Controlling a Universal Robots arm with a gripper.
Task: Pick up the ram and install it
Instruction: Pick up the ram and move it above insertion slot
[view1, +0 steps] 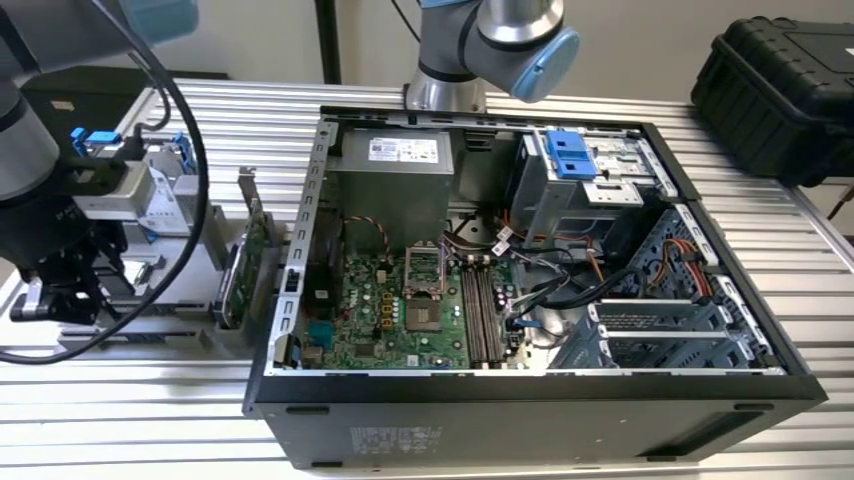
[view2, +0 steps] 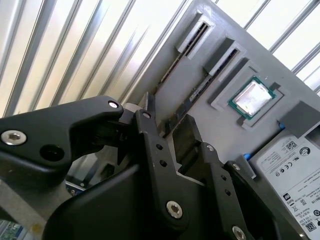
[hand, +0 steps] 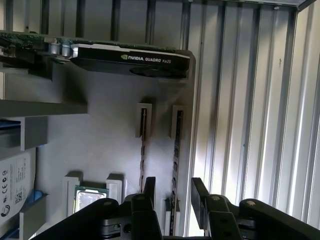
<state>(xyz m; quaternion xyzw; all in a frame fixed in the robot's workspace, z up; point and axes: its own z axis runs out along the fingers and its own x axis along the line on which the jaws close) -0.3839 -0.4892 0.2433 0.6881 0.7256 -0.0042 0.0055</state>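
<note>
exterior view, left to right: gripper (view1: 54, 300) low at the far left edge, over the grey fixture plate (view1: 180, 300) on the slatted table (view1: 120, 410). green expansion card (view1: 248, 262) upright just beside the open computer case (view1: 534, 400). black box (view1: 787, 90) upper right, well apart. first wrist view: fingers (hand: 149, 189) set wide, straddling the ram (hand: 176, 150), gap showing on both sides, no contact seen. ram stands on edge in the slot nearest the plate's outer edge; second stick (hand: 143, 150) just beside it. open slats run beyond that edge.
</note>
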